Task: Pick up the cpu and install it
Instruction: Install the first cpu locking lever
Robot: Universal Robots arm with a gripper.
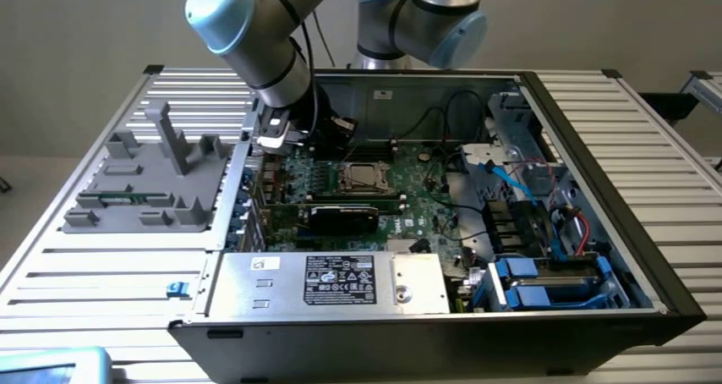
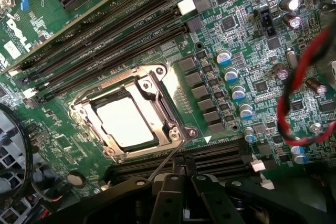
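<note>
The cpu (image 2: 125, 123), a shiny silver-tan square, lies flat in the black socket on the green motherboard (image 2: 236, 35). The socket's metal frame (image 2: 157, 103) sits around its edges, and a thin metal lever (image 2: 163, 165) slants away from the frame's corner. In the exterior view the cpu (image 1: 363, 176) shows at the middle of the board inside the open computer case. My gripper (image 1: 336, 147) hangs over the board's edge toward the exterior view's left of the socket. Its black body (image 2: 181, 198) is in the wrist view, a short way off the socket, with nothing seen in it.
Long black memory slots (image 2: 110, 40) run beside the socket. Red and black cables (image 2: 286, 93) loop over the board. A black card (image 1: 344, 216), a silver power supply (image 1: 327, 281) and blue drive bays (image 1: 542, 284) fill the case. A grey fixture (image 1: 147, 181) holds a green memory stick (image 1: 118, 200).
</note>
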